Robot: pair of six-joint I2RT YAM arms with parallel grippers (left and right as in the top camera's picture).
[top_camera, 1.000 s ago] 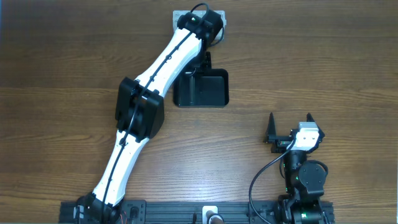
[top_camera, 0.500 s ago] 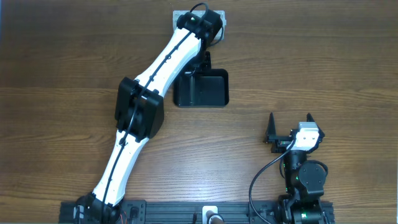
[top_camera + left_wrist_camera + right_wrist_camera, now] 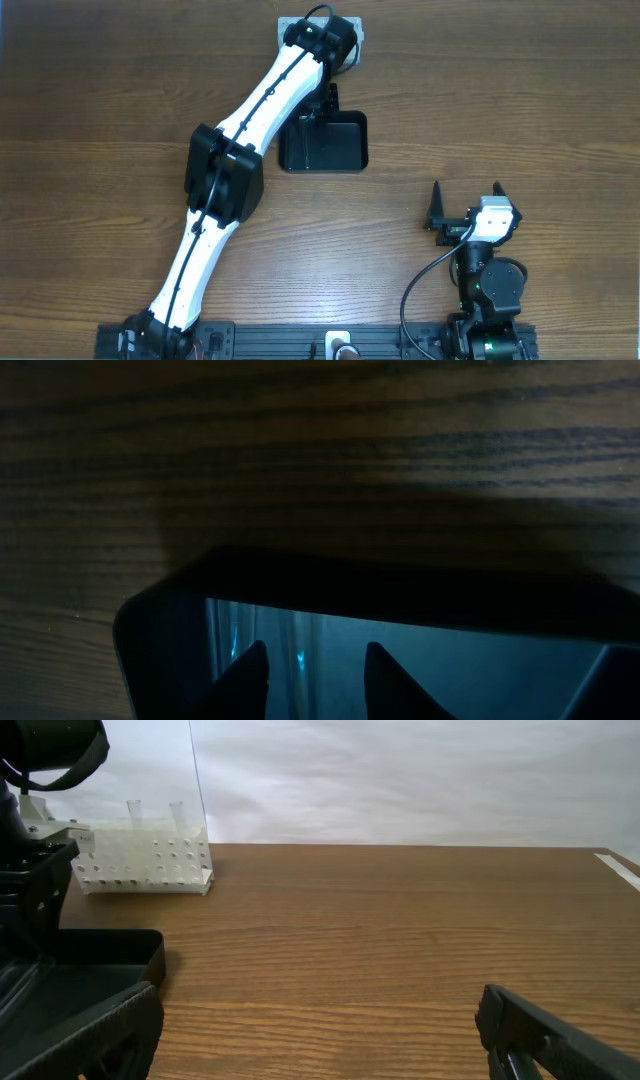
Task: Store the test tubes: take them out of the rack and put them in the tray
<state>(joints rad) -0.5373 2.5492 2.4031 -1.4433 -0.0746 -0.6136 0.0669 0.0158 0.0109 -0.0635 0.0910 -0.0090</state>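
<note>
The black tray [image 3: 345, 142] lies on the wooden table, just in front of the clear tube rack [image 3: 284, 22], which the left arm mostly covers. My left gripper [image 3: 329, 103] hangs low over the tray's far left part. In its wrist view the left gripper [image 3: 310, 660] is open inside the tray [image 3: 160, 630], with faint glassy streaks between its fingers. My right gripper [image 3: 467, 203] stands open and empty at the table's right. Its wrist view shows the rack [image 3: 140, 865] with two tubes [image 3: 178, 813] upright in it, and the tray [image 3: 90, 985] nearer.
The left arm [image 3: 245, 150] stretches diagonally across the table's left half. Bare wood surrounds the right gripper [image 3: 320, 1060], and a white wall rises behind the table's far edge.
</note>
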